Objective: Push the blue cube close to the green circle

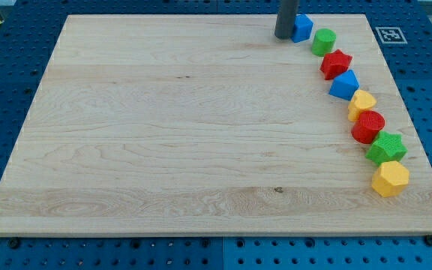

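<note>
My tip (284, 36) touches the left side of the blue cube (302, 28), at the tabletop's (163, 135) top right.

There is no claw here, only a rod. The green circle (323, 42) sits just right of the cube. I judge 1 hard shove could knock it into the red star (336, 64), or an off-centre push could slide the cube off the top edge.

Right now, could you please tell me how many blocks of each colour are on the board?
Blue: 2, a cube beside my tip and a second blue block
Green: 2, circle and star
Red: 2, one up top, one lower
Yellow: 2, one midway, one at the bottom
Total: 8
</note>
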Motion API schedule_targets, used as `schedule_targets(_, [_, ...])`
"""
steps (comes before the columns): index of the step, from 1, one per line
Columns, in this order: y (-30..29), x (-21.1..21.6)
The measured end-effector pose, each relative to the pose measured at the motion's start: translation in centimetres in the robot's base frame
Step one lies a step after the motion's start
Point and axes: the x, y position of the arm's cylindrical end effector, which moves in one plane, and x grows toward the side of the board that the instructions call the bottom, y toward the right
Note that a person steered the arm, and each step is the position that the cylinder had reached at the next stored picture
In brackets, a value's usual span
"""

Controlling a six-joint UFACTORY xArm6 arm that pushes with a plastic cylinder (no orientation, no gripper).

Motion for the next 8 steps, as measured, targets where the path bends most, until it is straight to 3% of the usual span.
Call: schedule_targets(8, [3.2, 0.0])
